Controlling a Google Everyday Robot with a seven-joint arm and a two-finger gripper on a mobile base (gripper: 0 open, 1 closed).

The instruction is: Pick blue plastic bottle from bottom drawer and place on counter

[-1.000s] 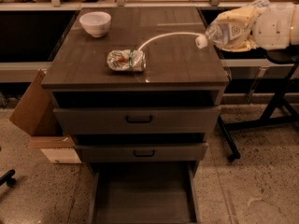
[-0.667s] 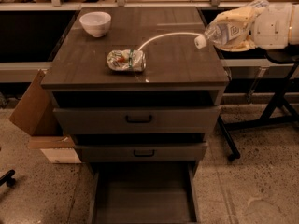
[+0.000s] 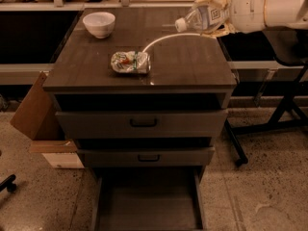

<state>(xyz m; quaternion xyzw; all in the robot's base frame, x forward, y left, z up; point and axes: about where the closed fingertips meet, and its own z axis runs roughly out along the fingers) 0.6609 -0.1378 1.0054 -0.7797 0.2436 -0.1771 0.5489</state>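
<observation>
My gripper (image 3: 219,14) is at the upper right, shut on the blue plastic bottle (image 3: 202,18). The bottle lies nearly level, its white cap pointing left, held above the right rear part of the counter (image 3: 183,66). The bottom drawer (image 3: 149,206) stands pulled out at the bottom of the view, and nothing shows on its floor. My white arm reaches in from the right edge.
A white bowl (image 3: 99,24) sits at the counter's back left. A shiny snack packet (image 3: 130,62) lies near the counter's middle. Two upper drawers with black handles (image 3: 143,123) are slightly open. A cardboard box (image 3: 43,129) stands left of the cabinet, a black stand leg (image 3: 269,124) to its right.
My gripper has carried the bottle up and to the left, from beside the counter's right edge to above its right rear part.
</observation>
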